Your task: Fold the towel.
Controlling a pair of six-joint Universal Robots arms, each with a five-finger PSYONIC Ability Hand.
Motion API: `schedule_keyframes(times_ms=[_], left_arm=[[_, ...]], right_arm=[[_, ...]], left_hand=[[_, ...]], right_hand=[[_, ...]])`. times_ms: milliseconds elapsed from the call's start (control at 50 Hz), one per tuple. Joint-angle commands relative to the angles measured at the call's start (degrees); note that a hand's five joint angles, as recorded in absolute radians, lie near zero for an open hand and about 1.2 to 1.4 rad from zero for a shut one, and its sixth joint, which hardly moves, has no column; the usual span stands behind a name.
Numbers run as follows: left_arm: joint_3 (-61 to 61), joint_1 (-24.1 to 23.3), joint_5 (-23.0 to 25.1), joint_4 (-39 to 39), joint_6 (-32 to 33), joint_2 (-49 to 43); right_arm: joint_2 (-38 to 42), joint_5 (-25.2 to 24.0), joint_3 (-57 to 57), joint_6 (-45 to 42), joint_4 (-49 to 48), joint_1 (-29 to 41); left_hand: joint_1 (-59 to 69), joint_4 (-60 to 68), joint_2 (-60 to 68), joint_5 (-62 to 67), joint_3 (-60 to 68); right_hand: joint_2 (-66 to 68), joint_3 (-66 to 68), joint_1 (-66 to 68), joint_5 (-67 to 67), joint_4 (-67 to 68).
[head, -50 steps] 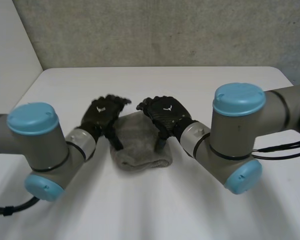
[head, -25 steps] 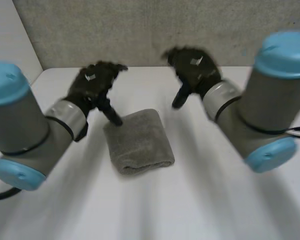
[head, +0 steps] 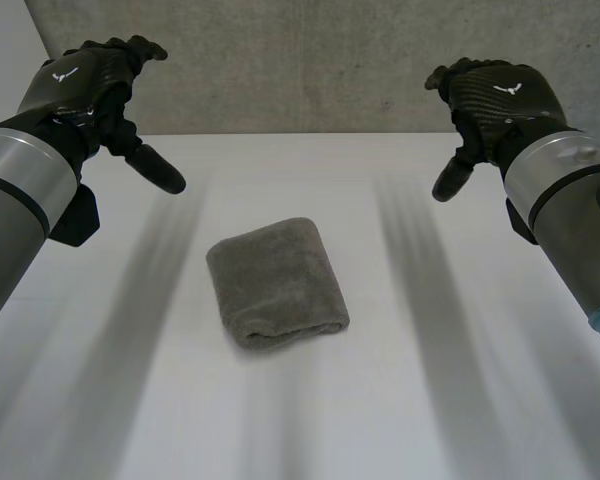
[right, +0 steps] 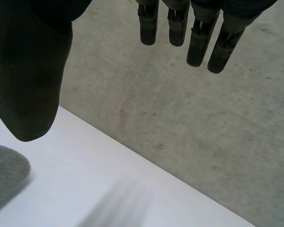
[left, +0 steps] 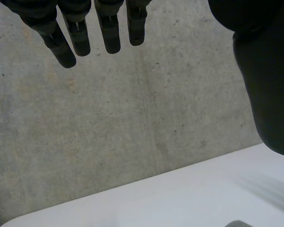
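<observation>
your folded towel point(head: 277, 283) lies on the table point(head: 460, 380), long axis pointing away from you, about midway below the raised left hand point(head: 85, 80) and right hand point(head: 495, 100), both with fingers loose and empty.

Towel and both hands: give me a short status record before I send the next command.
towel: grey, folded into a compact bundle, lying in the middle of the table
left hand: open, empty, raised above the table on the towel's left
right hand: open, empty, raised above the table on the towel's right
contact: neither hand touches the towel
</observation>
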Motion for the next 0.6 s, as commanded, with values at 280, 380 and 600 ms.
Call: schedule_keyframes(times_ms=[280, 380, 600], left_arm=[[0.9, -0.7, 0.7, -2.3, 1.5, -0.8], [1.3, -0.7, 0.8, -2.4, 1.5, -0.8], [1.2, -0.6, 0.8, -2.1, 1.4, -0.5]], right_arm=[[0.2, -3.2, -0.3, 0.2, -0.4, -0.5], [0.2, -3.2, -0.3, 0.2, -0.4, -0.3], [0.3, -3.3, 0.2, 0.2, -0.7, 0.0]], left_hand=[[-3.2, -3.2, -3.1, -2.8, -2.3], [-3.3, -3.3, -3.2, -3.0, -2.5], [-3.5, -3.5, -3.4, -3.2, -2.7]], right_hand=[[-3.9, -4.1, -3.0, -3.4, -4.7], [-3.9, -4.1, -3.0, -3.4, -4.7], [-3.9, -4.1, -3.0, -3.4, -4.7]])
